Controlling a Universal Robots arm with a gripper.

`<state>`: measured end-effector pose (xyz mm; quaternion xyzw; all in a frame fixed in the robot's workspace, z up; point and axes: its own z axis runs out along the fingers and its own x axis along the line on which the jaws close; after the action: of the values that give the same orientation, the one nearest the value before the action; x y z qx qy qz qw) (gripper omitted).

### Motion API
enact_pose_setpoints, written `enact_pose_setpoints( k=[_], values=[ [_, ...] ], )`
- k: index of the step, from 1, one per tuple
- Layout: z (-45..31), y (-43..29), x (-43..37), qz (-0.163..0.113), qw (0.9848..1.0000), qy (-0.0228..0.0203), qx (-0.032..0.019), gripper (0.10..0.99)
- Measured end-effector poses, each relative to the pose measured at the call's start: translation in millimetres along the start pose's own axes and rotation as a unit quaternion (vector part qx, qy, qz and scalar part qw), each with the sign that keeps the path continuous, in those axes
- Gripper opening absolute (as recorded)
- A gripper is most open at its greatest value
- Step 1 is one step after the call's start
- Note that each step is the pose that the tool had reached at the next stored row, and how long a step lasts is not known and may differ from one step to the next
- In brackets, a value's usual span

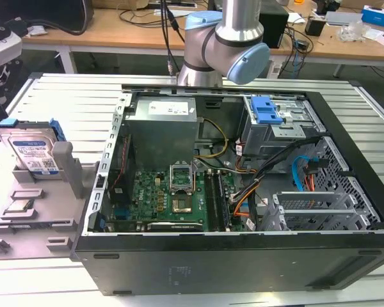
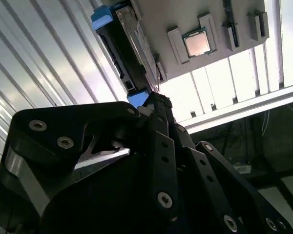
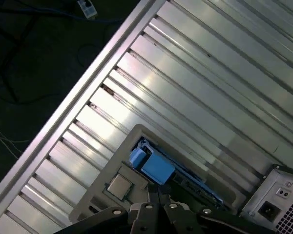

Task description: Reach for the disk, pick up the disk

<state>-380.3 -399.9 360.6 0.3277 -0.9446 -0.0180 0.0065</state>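
In the exterior view the disk (image 1: pixel 32 153) is propped tilted in a grey holder (image 1: pixel 67 163) at nine o'clock of the computer case (image 1: pixel 211 268), label upward, long axis run from eleven to five o'clock. The arm (image 1: pixel 225 45) is cut off at twelve o'clock. In the second wrist view the disk (image 2: pixel 122 48) is seen edge-on just beyond the gripper (image 2: pixel 154 100), whose grip, clenched or released, cannot be told. In the first wrist view the disk (image 3: pixel 154 168) is partly hidden behind the gripper (image 3: pixel 154 195)

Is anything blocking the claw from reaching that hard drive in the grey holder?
Nothing visible does. In both wrist views the gripper sits right by the disk, at its blue-framed edge, with no object between them.
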Motion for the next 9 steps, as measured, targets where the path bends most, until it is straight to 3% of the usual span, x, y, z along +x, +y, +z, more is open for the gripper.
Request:
enact_pose_setpoints(
  k=[2,6,9],
  values=[
    [0.0,0.0,0.0,-0.030,0.9996,0.0011,0.0000,0.106],
    [0.0,0.0,0.0,-0.061,0.9981,0.0023,0.0000,0.106],
    [0.0,0.0,0.0,-0.104,0.9945,0.0040,0.0000,0.106]
  ],
)
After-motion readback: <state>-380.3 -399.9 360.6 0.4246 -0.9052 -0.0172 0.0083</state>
